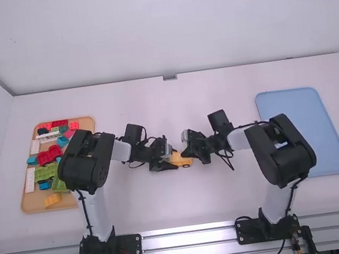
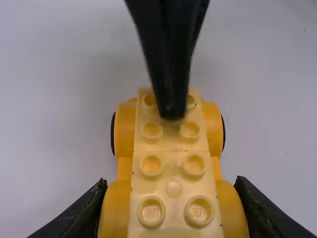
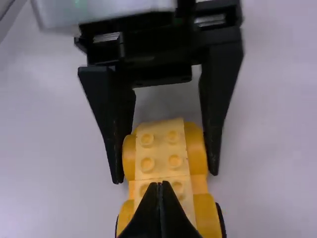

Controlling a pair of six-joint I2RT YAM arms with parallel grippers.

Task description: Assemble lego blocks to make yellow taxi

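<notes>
The yellow taxi is at mid-worktop, apparently partway built: a wheeled base with a studded top, the cab or roof probably left to add. The left gripper is clamped on its sides; the right gripper, fingers together, is at its studs. The white worktop carries a tan tray of loose blocks left and a blue tray right; a pale wall stands at the far side.

You're working in what looks like a robotics lab: two jointed arms stand on black mounting plates over metal rails, with cables running along them. Beyond the rails, your white surface holds a tan tray of toy blocks and a blue tray, with plain white walls around it.
</notes>
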